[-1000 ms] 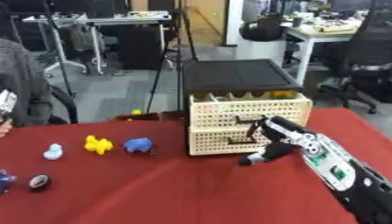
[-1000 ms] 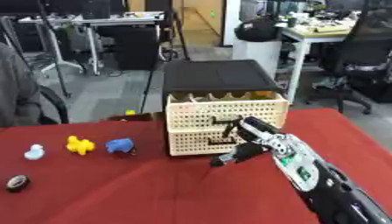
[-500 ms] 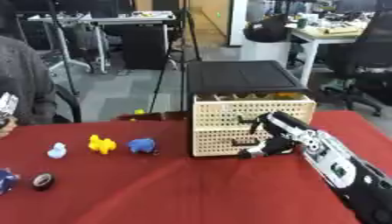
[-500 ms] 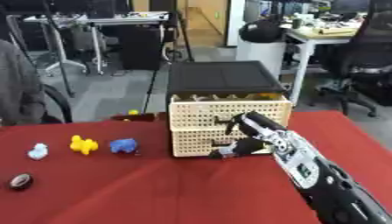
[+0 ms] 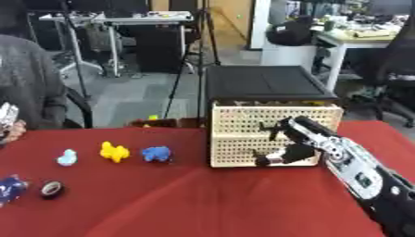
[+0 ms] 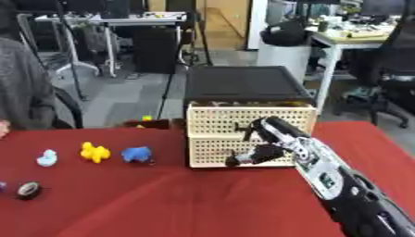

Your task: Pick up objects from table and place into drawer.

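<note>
A cream perforated drawer unit (image 5: 243, 134) with a black top stands at the back of the red table (image 5: 186, 199). My right hand (image 5: 279, 155) lies against its upper drawer front, fingers curled at the black handle there. The upper drawer looks slightly out, with yellow things showing along its top edge. On the left lie a yellow toy (image 5: 113, 151), a blue toy (image 5: 156, 153), a pale blue toy (image 5: 66, 158), a dark ring-shaped thing (image 5: 52, 188) and a dark blue thing (image 5: 8, 189) at the edge. My left hand is out of sight.
A person in a grey sleeve (image 5: 28, 99) sits at the table's far left, with a hand near the edge. Office chairs and desks stand behind the table. Bare red cloth spreads across the front.
My right hand has risen slightly at the upper drawer's front. The toys lie as before.
</note>
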Robot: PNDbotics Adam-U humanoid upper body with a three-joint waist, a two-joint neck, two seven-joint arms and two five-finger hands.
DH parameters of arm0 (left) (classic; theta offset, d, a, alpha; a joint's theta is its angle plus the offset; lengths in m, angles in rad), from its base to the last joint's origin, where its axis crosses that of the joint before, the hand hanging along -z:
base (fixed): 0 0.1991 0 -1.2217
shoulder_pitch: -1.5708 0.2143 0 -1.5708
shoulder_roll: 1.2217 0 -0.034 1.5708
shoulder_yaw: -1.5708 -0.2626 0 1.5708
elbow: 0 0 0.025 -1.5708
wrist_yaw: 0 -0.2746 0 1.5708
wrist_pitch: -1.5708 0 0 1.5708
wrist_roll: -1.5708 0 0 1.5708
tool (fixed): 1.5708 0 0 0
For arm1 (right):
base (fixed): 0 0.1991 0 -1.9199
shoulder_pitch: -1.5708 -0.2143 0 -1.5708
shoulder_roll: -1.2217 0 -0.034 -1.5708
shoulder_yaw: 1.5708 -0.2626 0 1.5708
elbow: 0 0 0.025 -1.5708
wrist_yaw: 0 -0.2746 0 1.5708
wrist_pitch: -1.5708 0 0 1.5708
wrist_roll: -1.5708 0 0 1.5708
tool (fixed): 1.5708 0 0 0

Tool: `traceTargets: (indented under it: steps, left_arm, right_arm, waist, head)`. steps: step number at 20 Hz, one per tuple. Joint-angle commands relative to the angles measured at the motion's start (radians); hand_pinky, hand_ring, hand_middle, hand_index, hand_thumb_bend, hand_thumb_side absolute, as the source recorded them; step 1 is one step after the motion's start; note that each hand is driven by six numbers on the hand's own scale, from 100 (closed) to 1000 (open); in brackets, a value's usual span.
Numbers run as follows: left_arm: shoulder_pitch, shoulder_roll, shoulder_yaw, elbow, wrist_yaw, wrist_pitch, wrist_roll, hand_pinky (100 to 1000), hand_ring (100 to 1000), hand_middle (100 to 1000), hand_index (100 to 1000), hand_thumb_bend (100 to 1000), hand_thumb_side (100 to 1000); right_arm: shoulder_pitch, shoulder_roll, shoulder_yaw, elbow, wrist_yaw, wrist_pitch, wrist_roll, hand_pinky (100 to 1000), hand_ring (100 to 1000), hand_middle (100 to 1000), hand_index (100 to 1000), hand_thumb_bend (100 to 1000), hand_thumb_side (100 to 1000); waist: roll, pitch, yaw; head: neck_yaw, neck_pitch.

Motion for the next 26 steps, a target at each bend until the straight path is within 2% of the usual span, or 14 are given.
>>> traceTargets:
  steps: [1,21,23,26]
  left_arm:
    - [-0.016,0.010,0.012,-0.025,0.004,-0.002,0.003,648,647,589,758,178,560]
    - [-0.008,0.000,0.004,-0.043,0.015,-0.005,-0.010,665,642,589,759,155,573]
    - [-0.005,-0.001,0.003,-0.043,0.015,-0.005,-0.013,665,633,588,759,154,575]
    - [0.003,0.004,0.006,-0.043,0.016,-0.005,-0.012,664,625,585,757,153,580]
  right_arm:
    - [-0.025,-0.038,-0.019,-0.001,0.006,0.002,-0.011,100,100,100,843,1000,628]
    - [-0.017,-0.073,-0.046,0.016,0.006,0.003,-0.038,100,100,100,858,1000,635]
    - [-0.011,-0.075,-0.046,0.017,0.004,0.000,-0.040,100,100,101,850,1000,637]
    - [0.003,-0.077,-0.039,-0.005,-0.010,-0.009,-0.034,100,100,108,790,1000,611]
  waist:
    - [0.003,-0.005,0.006]
    - [0.013,0.011,0.048]
    - [0.014,0.011,0.050]
    - [0.012,0.009,0.042]
  head:
    - [-0.007,-0.017]
    - [-0.019,-0.038]
    - [-0.019,-0.040]
    - [-0.016,-0.038]
